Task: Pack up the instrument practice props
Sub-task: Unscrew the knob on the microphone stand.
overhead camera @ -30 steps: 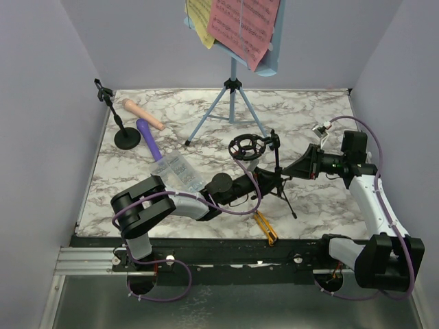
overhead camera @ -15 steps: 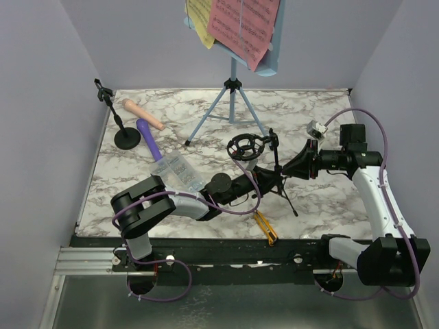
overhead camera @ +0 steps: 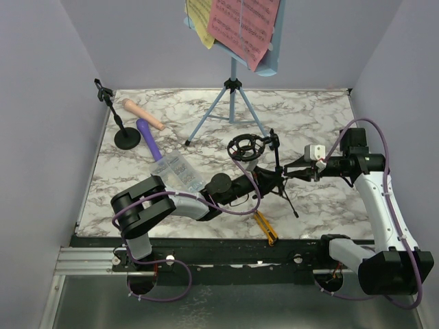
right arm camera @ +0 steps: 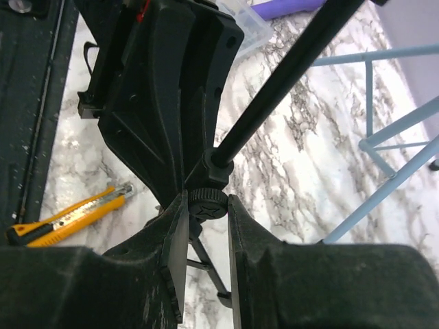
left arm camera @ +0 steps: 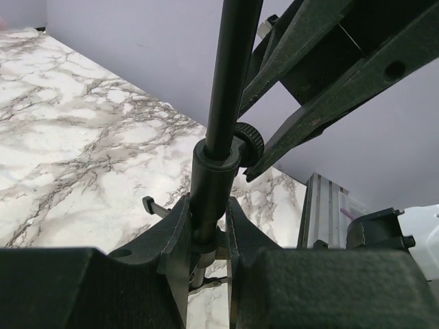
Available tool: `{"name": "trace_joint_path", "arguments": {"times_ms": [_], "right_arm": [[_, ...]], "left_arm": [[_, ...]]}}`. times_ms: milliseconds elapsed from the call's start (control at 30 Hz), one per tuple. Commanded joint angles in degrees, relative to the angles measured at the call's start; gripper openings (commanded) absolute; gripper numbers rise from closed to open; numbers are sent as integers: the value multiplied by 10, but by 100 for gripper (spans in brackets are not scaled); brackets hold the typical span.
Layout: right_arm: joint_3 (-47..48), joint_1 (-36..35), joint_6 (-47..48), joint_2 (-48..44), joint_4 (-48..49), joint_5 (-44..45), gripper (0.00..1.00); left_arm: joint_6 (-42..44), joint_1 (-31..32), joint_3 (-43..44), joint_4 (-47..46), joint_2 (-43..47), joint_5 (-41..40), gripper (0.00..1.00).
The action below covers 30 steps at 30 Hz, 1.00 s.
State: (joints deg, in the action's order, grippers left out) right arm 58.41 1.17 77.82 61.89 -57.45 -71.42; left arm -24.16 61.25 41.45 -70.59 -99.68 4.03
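A black mic mount [overhead camera: 245, 146] with a ring head stands on thin tripod legs at mid-table. My left gripper [overhead camera: 269, 182] is shut on its pole collar [left arm camera: 211, 179]. From the right, my right gripper [overhead camera: 291, 171] is shut on the mount's knurled knob [right arm camera: 207, 203]. The second black mic mount [overhead camera: 123, 130] stands at the back left. Beside it lie the beige microphone [overhead camera: 143, 113] and the purple microphone [overhead camera: 149, 139]. The light-blue music rack [overhead camera: 232, 103] stands at the back, with pink pages [overhead camera: 243, 24] and yellow pages [overhead camera: 200, 20] on it.
A clear plastic box [overhead camera: 177, 171] of small parts lies by my left arm. A yellow-and-black utility knife [overhead camera: 264, 227] lies at the near edge, also seen in the right wrist view [right arm camera: 68, 219]. Walls close in the table on three sides.
My right wrist has rolled round while staying on the mount's knob, and its camera has swung from the side to above. The left arm and the mount have stayed put.
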Motion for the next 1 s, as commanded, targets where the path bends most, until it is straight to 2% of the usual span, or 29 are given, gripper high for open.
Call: {"name": "trace_joint_path", "arguments": {"times_ms": [0, 167, 300, 367, 400, 500, 667, 700, 767, 833, 900, 967], "right_arm": [[0, -4, 157, -15, -40, 16, 4], [-11, -4, 269, -22, -77, 26, 2], [-5, -4, 259, -27, -73, 29, 1], [0, -4, 216, -30, -63, 17, 2], [4, -4, 173, -30, -50, 7, 3], [9, -4, 4, -34, 5, -21, 19], [10, -4, -386, -48, 144, -19, 61], [11, -3, -425, -50, 152, -21, 73], [13, -3, -494, -50, 160, -32, 86], [11, -3, -582, -50, 189, -25, 91], [1, 2, -705, -46, 248, 6, 98], [-29, 22, -846, -41, 328, 10, 99]], "left_arm": [[-14, 3, 11, -38, 0, 12, 0], [-16, 2, 14, -38, -2, 13, 0], [-16, 3, 16, -38, -3, 14, 0], [-17, 3, 15, -38, -4, 14, 0], [-17, 2, 16, -38, -3, 14, 0], [-16, 2, 13, -38, 1, 12, 0], [0, 3, -4, -39, 21, -27, 0], [4, 2, -9, -39, 27, -35, 0], [14, 2, -15, -41, 36, -71, 0], [20, 3, -17, -43, 41, -97, 0], [23, 3, -16, -44, 42, -120, 0], [24, 3, -13, -47, 39, -142, 0]]}}
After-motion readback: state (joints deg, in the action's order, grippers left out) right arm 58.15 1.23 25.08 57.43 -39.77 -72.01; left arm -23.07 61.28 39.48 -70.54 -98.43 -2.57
